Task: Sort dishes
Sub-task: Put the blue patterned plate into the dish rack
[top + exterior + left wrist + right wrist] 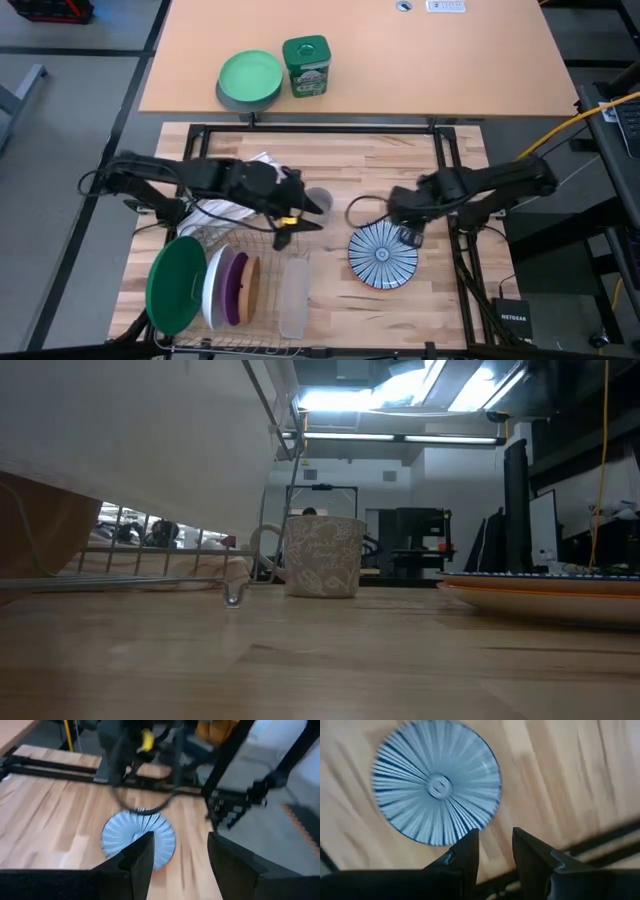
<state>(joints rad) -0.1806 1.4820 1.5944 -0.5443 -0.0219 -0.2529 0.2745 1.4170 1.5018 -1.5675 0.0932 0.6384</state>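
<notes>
Item: blue-and-white striped plate (383,254), one, radiating stripes, orange rim, flat on the table (330,160) right of the rack (262,262). I count four plates racked upright: dark green (176,284), white (213,285), purple (233,290), brown (251,284). My right gripper (495,847) hangs above the striped plate, fingers parted, empty. My left gripper (179,855), partly open, holds nothing.

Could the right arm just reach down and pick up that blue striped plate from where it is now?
Probably yes. The right gripper hangs open and empty beside the striped plate, which lies flat on the table with nothing on top. The left gripper is off by the rack.
</notes>
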